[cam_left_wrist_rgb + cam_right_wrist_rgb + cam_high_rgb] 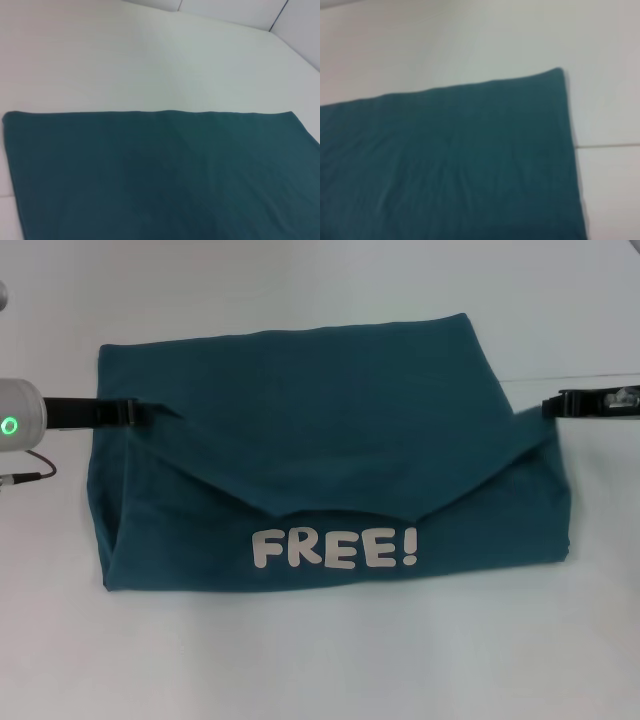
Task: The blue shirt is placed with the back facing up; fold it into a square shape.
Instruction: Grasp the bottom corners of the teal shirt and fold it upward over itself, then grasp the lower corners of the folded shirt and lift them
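The blue shirt [330, 440] lies across the white table [320, 660], dark teal, with white "FREE!" lettering [335, 548] on the near layer. A plain flap is pulled over toward the near side and sags in a V at its middle. My left gripper [158, 411] is opening to let go of the flap's left corner at the shirt's left edge. My right gripper [548, 404] pinches the right corner at the right edge. Both wrist views show only plain teal shirt [160, 175] [450, 165] on white table, with no fingers in sight.
A thin seam [575, 376] runs across the table at the far right. A dark cable [35, 468] loops on the table beside my left arm, whose wrist shows a green light [10, 426].
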You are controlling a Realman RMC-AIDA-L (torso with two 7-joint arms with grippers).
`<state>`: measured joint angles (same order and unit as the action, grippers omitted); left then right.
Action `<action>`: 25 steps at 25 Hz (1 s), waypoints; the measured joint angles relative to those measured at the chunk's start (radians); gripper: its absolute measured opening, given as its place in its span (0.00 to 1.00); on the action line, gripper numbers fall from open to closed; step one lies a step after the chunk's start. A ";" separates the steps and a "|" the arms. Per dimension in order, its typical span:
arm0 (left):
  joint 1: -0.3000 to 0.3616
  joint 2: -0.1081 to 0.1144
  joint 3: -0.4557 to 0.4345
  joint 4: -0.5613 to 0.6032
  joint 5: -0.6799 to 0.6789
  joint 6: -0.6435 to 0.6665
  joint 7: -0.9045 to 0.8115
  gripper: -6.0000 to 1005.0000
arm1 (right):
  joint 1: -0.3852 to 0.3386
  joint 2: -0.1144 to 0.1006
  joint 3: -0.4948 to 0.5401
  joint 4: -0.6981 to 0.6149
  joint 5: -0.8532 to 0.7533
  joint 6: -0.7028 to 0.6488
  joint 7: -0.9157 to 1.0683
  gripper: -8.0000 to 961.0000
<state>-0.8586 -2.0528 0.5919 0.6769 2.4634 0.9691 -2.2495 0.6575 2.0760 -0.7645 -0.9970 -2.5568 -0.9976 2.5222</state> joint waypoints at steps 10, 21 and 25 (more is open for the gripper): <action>0.000 -0.014 0.012 -0.007 0.003 -0.101 0.014 0.31 | 0.000 0.000 -0.007 0.009 0.016 0.046 -0.011 0.26; 0.043 0.011 0.031 0.055 0.014 0.034 -0.010 0.66 | -0.005 0.003 -0.007 -0.010 0.017 -0.027 -0.032 0.84; 0.076 0.030 0.026 0.110 0.024 0.127 -0.072 0.86 | -0.011 0.005 -0.009 -0.078 0.015 -0.132 -0.032 0.96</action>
<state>-0.7831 -2.0232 0.6180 0.7867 2.4872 1.0959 -2.3220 0.6463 2.0811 -0.7731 -1.0749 -2.5417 -1.1299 2.4897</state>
